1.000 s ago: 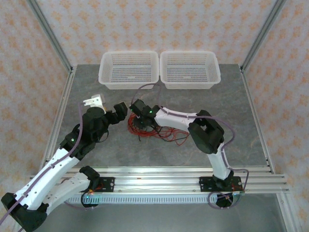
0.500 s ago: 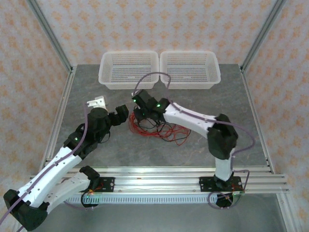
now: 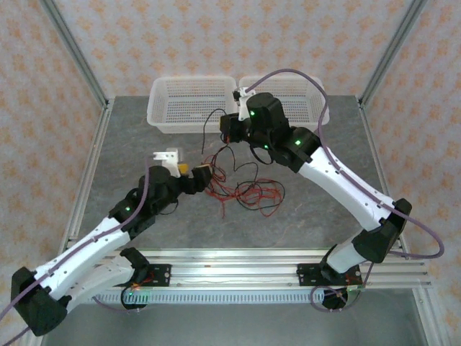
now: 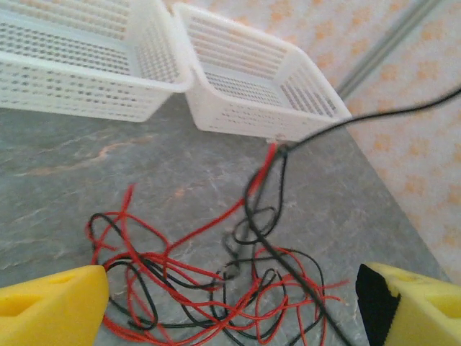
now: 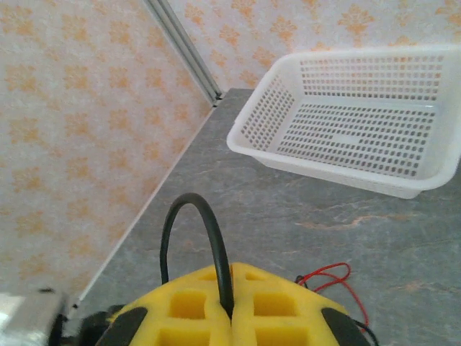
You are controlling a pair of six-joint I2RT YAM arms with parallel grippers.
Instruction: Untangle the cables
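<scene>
**A:** Start on the left: where is the left gripper (image 3: 199, 177)?

**B:** It hangs well above the grey table (image 3: 137, 137), just beside the left edge of the cables (image 3: 245, 192). I cannot tell whether it touches them. In its wrist view the 2 yellow pads (image 4: 50, 303) stand far apart at the bottom corners, so the left gripper (image 4: 230, 306) is spread wide and grips nothing.

**A:** And the cables themselves?

**B:** They are a loose tangle of red and black strands (image 4: 194, 281) lying on the table in the middle, between the 2 arms and nearer than the baskets. 1 black strand (image 3: 204, 133) rises out of the heap in a tall arc. In the left wrist view it climbs away to the right edge (image 4: 374, 119), and a blurred red strand lifts part of the way beside it.

**A:** Then the right side?

**B:** The right gripper (image 3: 229, 131) hangs raised above the table, close to the near walls of the baskets. Its wrist view is plain: the pads of the right gripper (image 5: 230, 310) are pressed together with the black strand (image 5: 189, 216) clamped in the seam — the strand loops up above them. A bit of red cable (image 5: 328, 277) lies on the table below.

**A:** And the baskets?

**B:** There are 2 white mesh ones side by side at the far edge, the left basket (image 3: 189, 101) and the right basket (image 3: 295, 101).
</scene>
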